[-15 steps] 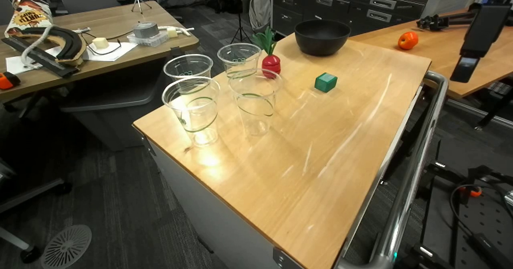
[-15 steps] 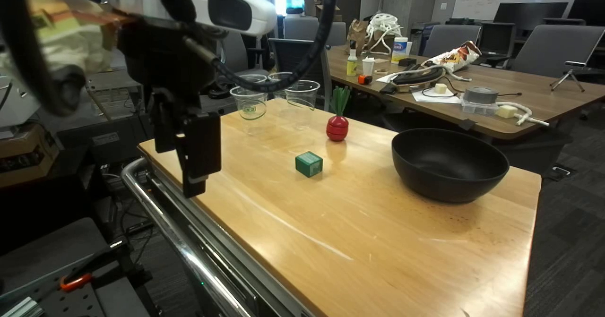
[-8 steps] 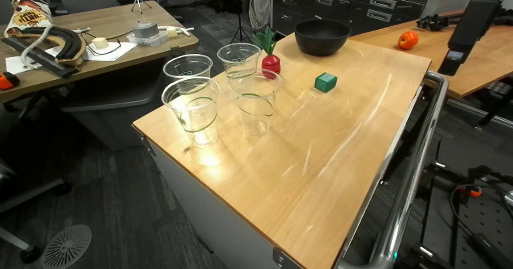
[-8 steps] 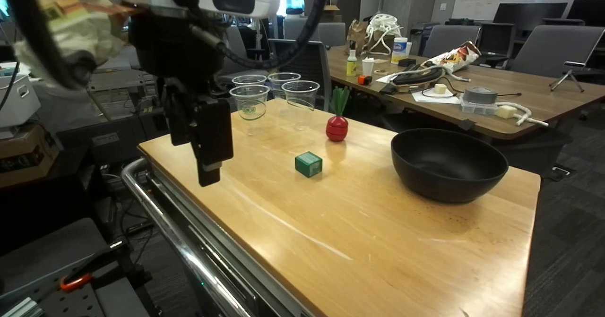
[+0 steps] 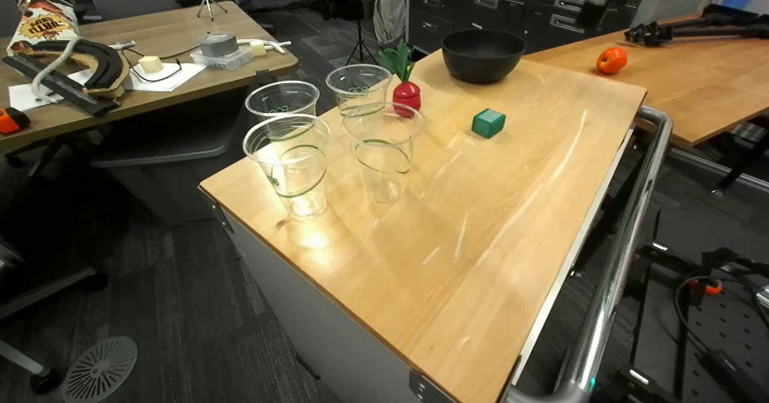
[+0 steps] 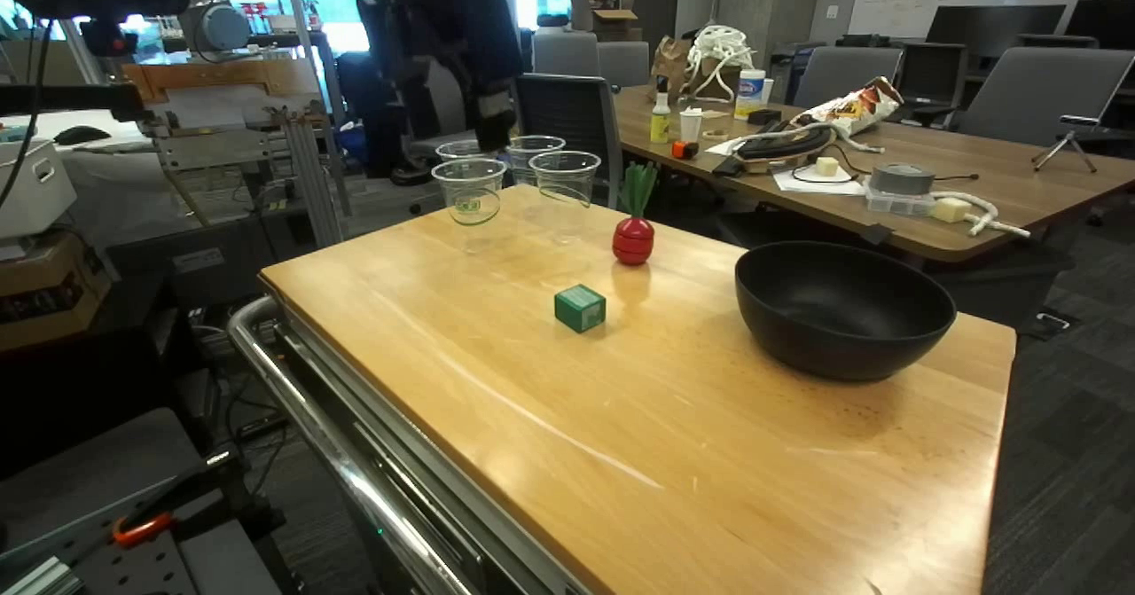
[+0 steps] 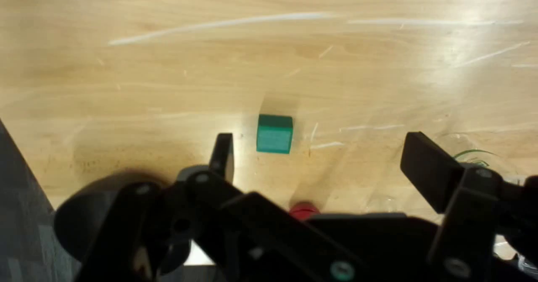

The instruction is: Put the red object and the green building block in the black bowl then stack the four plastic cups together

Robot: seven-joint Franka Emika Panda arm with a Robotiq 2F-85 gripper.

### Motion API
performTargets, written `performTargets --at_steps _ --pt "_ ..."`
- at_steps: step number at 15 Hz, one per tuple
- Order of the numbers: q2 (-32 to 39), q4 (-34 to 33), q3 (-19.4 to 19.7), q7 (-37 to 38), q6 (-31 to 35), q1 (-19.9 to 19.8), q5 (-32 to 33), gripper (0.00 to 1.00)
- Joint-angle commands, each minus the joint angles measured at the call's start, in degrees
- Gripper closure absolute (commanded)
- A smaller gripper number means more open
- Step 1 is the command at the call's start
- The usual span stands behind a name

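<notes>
We've nothing done yet — red object point(image 6: 633, 242), green block point(image 6: 580, 309) on worktop point(image 6: 532, 418) outside black bowl point(image 6: 820, 347), four cups point(image 5: 294, 169) unstacked; all left — our fingers point(image 7: 431, 170) spread, empty

Below the black gripper point(image 7: 318, 160), the honey-coloured desk point(image 5: 468, 271) shows whitish streaks and bears a green block point(image 7: 274, 138) with a paler top. Also lower than the gripper: a red object point(image 6: 632, 240) topped in green, a plain black bowl point(image 6: 825, 347), clear cups point(image 5: 387, 163) with green bands.

Matt bowl point(image 6: 833, 351), plastic cups point(image 5: 300, 166), glossy red object point(image 6: 633, 235), wooden tabletop point(image 6: 727, 480)
</notes>
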State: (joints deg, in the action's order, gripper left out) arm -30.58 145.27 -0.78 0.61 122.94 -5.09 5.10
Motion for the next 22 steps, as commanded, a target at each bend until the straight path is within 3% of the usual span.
performTargets --at_steps 1,2,5,10,15,22 --pt "10.56 -10.46 -2.78 0.43 -3.08 1.76 3.87 0.0" --pt "4.67 -4.66 -1.21 0.44 -0.83 1.94 2.17 0.0" --pt "9.87 -8.27 -1.93 0.4 -1.3 2.59 3.17 0.0" --pt "12.32 -11.12 -1.39 -1.88 -1.47 3.63 1.28 0.0" --pt "23.23 -24.13 -0.92 -4.59 -1.53 4.07 1.99 0.0" --pt "43.0 -44.64 -0.7 -3.63 -6.7 4.3 0.72 0.0"
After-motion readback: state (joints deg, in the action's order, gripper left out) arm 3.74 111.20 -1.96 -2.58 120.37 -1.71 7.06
